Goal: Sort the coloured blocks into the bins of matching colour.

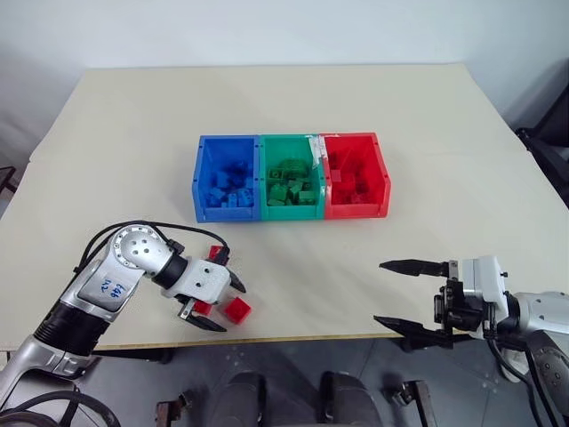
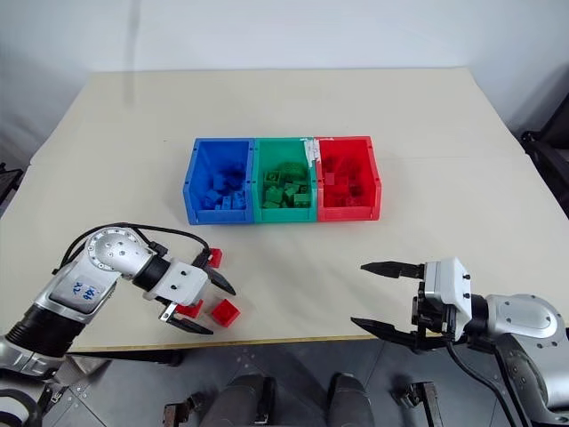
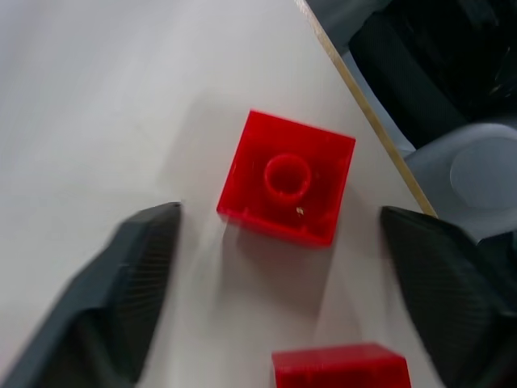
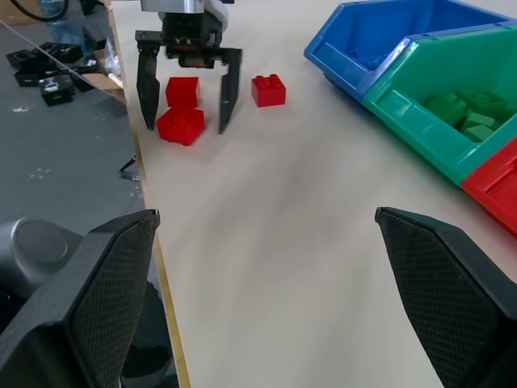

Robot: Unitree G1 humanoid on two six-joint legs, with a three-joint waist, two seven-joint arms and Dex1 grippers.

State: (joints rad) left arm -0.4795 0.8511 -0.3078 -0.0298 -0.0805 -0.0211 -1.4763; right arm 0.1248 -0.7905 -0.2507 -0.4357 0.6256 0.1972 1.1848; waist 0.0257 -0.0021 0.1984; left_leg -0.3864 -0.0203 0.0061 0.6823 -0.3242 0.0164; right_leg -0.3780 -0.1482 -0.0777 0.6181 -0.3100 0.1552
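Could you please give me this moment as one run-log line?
left gripper: open, jaws straddling a red block near the table edge | right gripper: open, empty | red bin: awaiting block

The left arm bends inward low over the near edge, its wrist angled down, and the left pincer [image 1: 216, 302] holds its two black fingers apart, pointing downward. The right arm reaches in from the side, nearly level; the right pincer [image 1: 400, 295] gapes wide, holding nothing.
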